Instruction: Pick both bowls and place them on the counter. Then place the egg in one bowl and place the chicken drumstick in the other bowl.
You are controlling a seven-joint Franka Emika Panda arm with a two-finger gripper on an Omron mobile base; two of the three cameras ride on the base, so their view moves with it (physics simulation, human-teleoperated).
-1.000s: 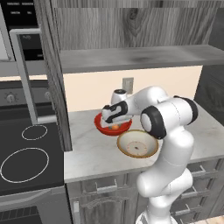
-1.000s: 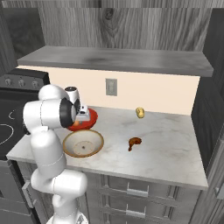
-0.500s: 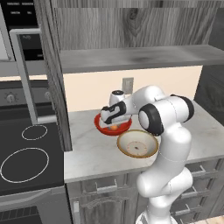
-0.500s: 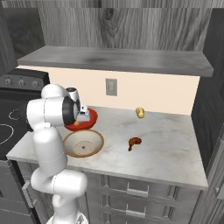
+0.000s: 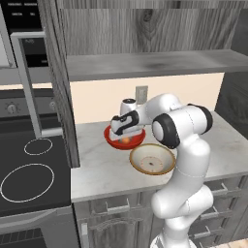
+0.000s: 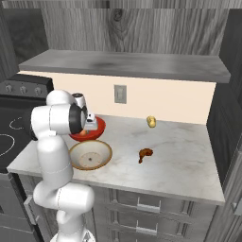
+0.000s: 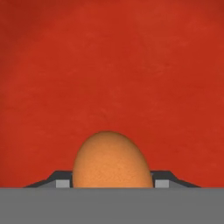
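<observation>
My gripper (image 5: 127,139) was clamped on the egg (image 7: 112,161), low inside the red bowl (image 6: 98,129) on the counter (image 6: 184,163); the beige bowl (image 5: 152,159) sat just beside; the drumstick (image 6: 145,153) lay apart.

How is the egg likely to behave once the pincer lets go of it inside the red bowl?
The egg is a smooth ovoid, so it would probably roll. The red bowl curves inward, so it should settle near the middle, not escape. The pincer grips it at its sides; that smooth surface looks apt to slip.
</observation>
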